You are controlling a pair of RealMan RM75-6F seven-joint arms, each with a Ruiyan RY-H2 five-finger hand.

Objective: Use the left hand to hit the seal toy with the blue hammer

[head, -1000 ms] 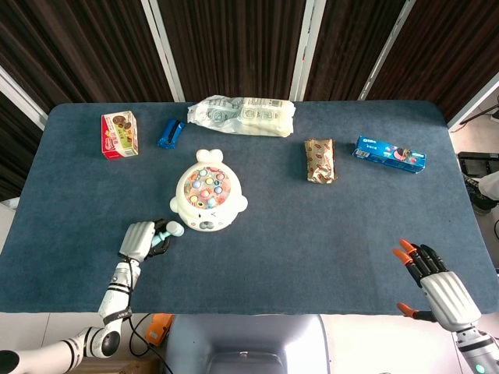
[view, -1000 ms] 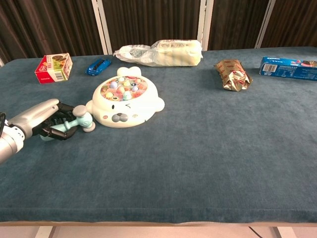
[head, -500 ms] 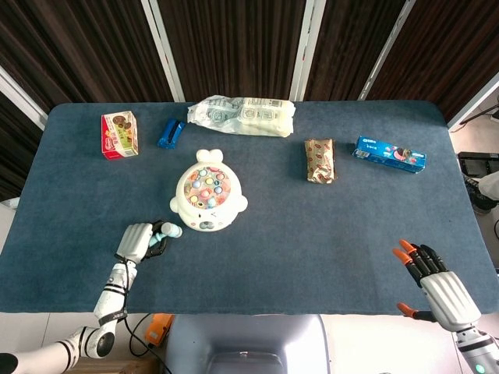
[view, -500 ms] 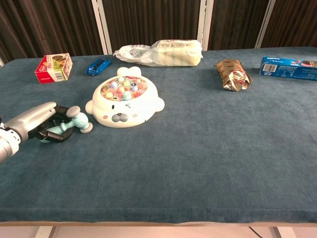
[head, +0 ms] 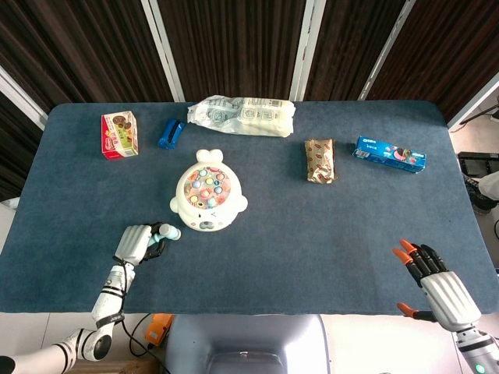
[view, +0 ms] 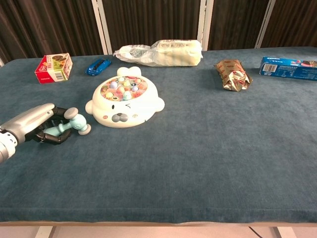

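The white seal toy [head: 207, 201] [view: 124, 101], with coloured pegs on top, sits left of the table's middle. My left hand [head: 132, 243] [view: 34, 126] is in front of it and to its left, low over the cloth, fingers curled around the handle of the light blue hammer [head: 165, 232] [view: 74, 124]. The hammer head points toward the toy with a small gap between them. My right hand [head: 437, 284] hovers at the front right corner with fingers spread and nothing in it; only the head view shows it.
Along the back lie a red snack box [head: 119, 134], a small blue object [head: 170, 132] and a clear bag of food [head: 243, 114]. A brown wrapped snack [head: 320, 160] and a blue biscuit box [head: 389, 154] lie to the right.
My left hand has moved only very slightly to the left and toward the front edge with the hammer, which is still close to the seal toy. The right hand has stayed still.
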